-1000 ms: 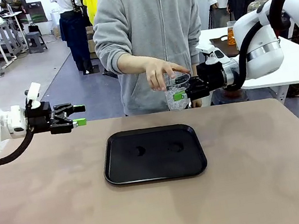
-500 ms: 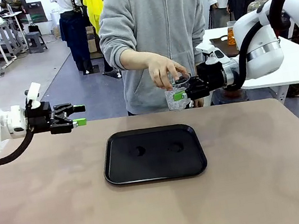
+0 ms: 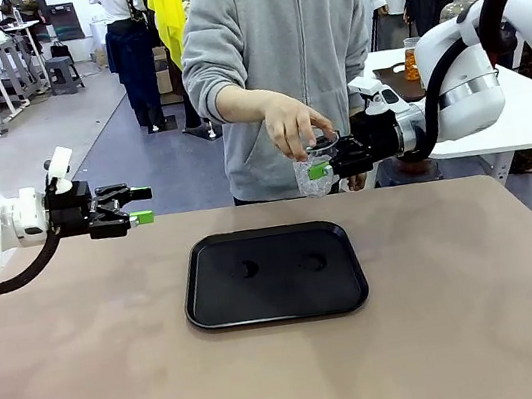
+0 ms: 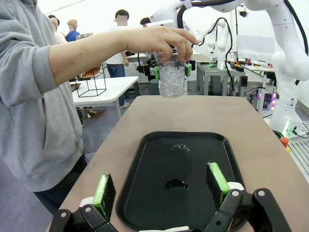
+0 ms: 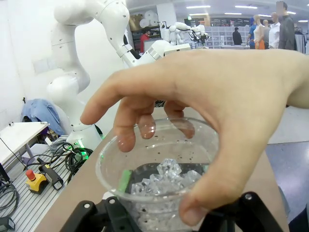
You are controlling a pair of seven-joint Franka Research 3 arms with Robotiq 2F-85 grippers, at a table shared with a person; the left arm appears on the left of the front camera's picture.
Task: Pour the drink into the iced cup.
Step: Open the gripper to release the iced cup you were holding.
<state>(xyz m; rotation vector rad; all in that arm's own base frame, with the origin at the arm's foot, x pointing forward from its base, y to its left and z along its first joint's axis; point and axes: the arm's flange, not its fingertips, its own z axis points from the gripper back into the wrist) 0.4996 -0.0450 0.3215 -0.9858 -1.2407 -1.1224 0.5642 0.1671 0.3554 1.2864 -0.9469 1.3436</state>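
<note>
Right gripper [image 3: 326,163] jaws clamp the iced cup [image 3: 317,173], a person's hand [image 3: 293,126] on its rim; left gripper [image 3: 140,205] jaws spread wide, holding nothing.

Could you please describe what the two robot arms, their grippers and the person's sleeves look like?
Both arms are glossy white with rounded joints; a thick black cable loops along each. The left gripper and right gripper are black, angular, two-fingered, with bright green pads on the fingers. A small white fitting sits on each wrist. The person wears a grey hooded top, its sleeve pushed up the forearm.
</note>
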